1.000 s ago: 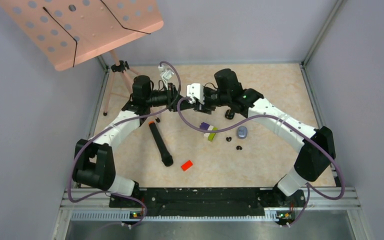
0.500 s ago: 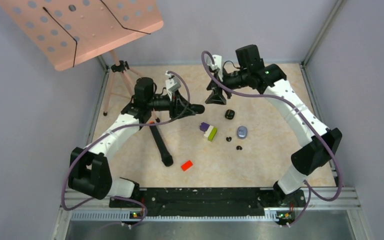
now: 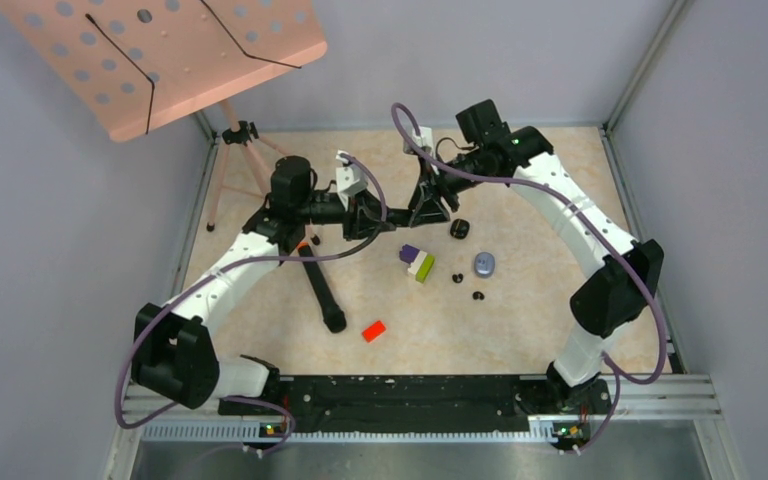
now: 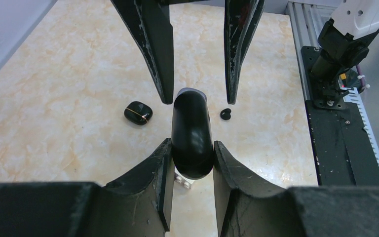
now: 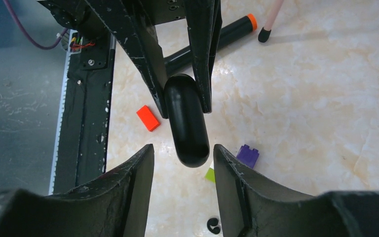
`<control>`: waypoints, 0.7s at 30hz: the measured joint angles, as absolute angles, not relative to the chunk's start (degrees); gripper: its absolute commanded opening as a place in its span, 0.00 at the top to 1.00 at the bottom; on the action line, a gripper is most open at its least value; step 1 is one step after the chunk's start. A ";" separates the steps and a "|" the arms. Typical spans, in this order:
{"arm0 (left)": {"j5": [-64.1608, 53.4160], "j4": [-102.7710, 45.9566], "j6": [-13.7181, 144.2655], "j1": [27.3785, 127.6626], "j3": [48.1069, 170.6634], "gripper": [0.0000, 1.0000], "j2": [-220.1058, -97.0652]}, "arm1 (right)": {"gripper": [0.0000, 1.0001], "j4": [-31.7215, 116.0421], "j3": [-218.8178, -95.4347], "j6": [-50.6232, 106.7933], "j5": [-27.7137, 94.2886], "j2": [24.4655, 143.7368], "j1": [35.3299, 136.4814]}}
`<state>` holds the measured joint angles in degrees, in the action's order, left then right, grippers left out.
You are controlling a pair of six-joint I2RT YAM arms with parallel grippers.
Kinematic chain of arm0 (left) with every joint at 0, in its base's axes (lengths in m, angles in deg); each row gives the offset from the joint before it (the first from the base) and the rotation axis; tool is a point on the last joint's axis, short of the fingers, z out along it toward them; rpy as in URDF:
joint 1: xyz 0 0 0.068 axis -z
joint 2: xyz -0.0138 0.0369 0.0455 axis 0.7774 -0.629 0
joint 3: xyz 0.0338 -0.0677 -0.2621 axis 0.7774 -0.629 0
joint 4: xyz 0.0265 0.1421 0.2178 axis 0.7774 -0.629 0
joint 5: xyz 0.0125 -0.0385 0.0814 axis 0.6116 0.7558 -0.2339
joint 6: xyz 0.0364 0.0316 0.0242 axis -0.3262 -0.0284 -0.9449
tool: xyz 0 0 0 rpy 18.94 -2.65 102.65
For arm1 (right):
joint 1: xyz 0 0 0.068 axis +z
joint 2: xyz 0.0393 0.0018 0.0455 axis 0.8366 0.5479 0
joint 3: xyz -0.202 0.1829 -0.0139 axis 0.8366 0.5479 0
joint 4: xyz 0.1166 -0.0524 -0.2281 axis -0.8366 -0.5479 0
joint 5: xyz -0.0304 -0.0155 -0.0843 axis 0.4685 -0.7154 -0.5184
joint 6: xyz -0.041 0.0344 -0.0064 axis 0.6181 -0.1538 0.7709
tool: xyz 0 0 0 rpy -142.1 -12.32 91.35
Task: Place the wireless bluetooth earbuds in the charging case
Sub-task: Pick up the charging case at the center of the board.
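Observation:
My left gripper (image 4: 191,148) is shut on a glossy black pebble-like case (image 4: 192,133) and holds it above the table. It shows in the top view (image 3: 385,217) too. My right gripper (image 5: 182,154) faces it, open, jaws standing either side of the case's free end (image 5: 186,123) without touching. Its place in the top view is right of centre (image 3: 428,208). A second black case (image 3: 460,229) and a pale grey-purple case (image 3: 484,264) lie on the table. Two tiny black earbuds (image 3: 457,278) (image 3: 478,295) lie beside them. One bud (image 4: 225,114) shows in the left wrist view. No pale purple buds show.
A purple, white and green brick stack (image 3: 417,261) lies under the grippers. A red block (image 3: 373,330) and a black cylinder with an orange end (image 3: 320,285) lie to the left. A pink music stand (image 3: 160,55) on a tripod stands at the back left.
The grippers were together a second ago. The right one pulled away to the back right, then came back down toward the left gripper, which shifted slightly right with the case.

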<state>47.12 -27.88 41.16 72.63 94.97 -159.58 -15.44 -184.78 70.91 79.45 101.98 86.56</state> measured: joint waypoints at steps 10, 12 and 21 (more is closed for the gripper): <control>47.21 -25.04 43.32 73.74 95.32 0.74 -161.04 | 0.90 -16.90 -185.52 72.70 79.88 103.42 86.36; 46.99 -24.90 44.04 73.74 95.41 0.58 -161.50 | 0.95 -16.97 -185.67 73.23 79.45 103.44 86.27; 41.65 -20.16 49.79 73.98 92.94 0.47 -161.37 | 0.99 -16.97 -186.88 74.03 76.89 103.44 86.38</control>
